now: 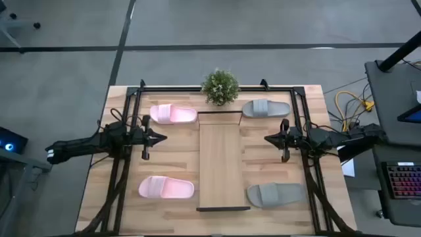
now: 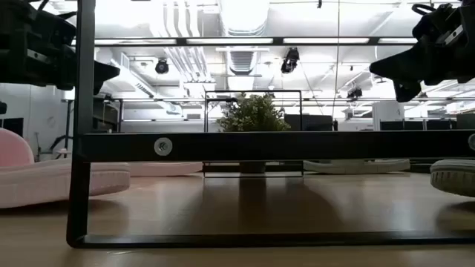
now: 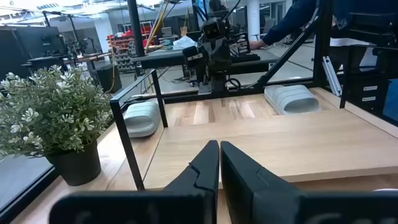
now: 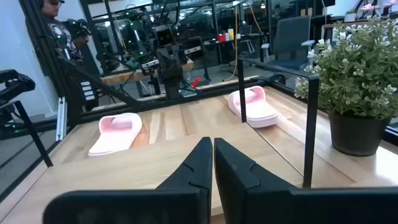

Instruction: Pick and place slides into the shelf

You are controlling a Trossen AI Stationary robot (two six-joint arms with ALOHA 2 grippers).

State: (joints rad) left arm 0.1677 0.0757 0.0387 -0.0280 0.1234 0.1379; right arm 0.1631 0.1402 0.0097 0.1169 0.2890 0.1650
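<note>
Left claw (image 1: 160, 138), right claw (image 1: 268, 139) together, empty; shelf (image 1: 223, 164) long axis front-to-back.

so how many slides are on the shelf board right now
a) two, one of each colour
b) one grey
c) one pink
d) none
d) the shelf is bare in the high view: both pink slides lie on the table to one side of it, both grey slides to the other.
</note>
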